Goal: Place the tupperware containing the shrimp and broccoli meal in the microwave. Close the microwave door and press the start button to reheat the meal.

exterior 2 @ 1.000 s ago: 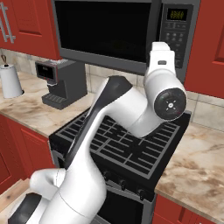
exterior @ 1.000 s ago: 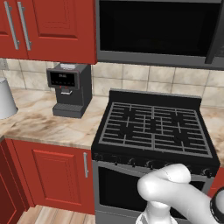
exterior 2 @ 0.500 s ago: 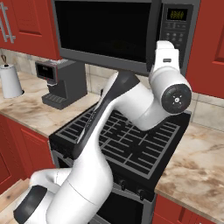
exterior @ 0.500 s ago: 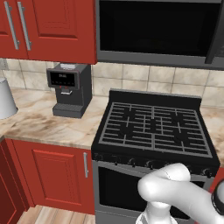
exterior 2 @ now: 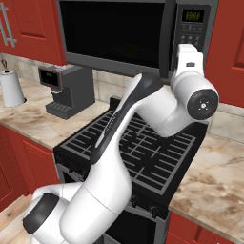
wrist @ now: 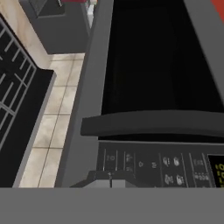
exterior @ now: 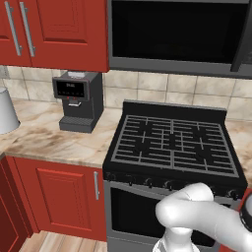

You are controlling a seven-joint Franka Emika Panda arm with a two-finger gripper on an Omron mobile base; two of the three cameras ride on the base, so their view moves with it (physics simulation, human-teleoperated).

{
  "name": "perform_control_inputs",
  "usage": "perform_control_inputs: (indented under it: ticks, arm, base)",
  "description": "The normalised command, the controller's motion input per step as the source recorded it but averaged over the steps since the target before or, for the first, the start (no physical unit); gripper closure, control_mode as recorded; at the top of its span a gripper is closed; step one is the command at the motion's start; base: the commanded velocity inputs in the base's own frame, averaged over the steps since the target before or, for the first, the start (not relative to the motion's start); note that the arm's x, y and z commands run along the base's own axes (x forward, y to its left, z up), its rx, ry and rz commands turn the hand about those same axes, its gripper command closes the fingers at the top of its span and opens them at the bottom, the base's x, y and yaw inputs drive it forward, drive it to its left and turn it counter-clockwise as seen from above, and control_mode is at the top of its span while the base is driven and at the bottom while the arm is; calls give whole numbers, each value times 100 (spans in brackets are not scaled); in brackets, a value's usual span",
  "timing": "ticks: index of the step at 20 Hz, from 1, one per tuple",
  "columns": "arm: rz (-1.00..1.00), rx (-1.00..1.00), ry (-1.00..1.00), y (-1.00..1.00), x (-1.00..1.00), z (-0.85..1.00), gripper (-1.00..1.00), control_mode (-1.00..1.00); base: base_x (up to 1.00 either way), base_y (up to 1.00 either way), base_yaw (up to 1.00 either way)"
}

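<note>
The microwave hangs above the stove, and its door with the black glass window is closed. A dark handle bar runs along the door's edge, beside the control panel. My gripper is shut with nothing in it, its tips right at the button panel. From the right base view, my hand is held up against the panel, just under the lit display. The tupperware and the shrimp and broccoli meal are hidden from sight.
Under the microwave is a black gas stove with grates. A black coffee machine stands on the marble counter to its left, with a white object further left. Red cabinets flank the microwave.
My hand has moved a little to the right and closer to the control panel. The gripper has stayed shut and the door has stayed closed.
</note>
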Motion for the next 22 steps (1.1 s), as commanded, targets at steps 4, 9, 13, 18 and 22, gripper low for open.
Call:
perform_control_inputs:
  ticks: [4,9,13,18,22]
  arm:
    - [0,0,0,-8,21,-11,100,-100]
    - [0,0,0,-1,24,-16,100,-100]
    - [0,0,0,-4,28,-7,100,-100]
    - [0,0,0,-18,29,0,100,-100]
    - [0,0,0,-22,26,0,100,-100]
  base:
    - [0,0,0]
    - [0,0,0]
    - [0,0,0]
    - [0,0,0]
    - [0,0,0]
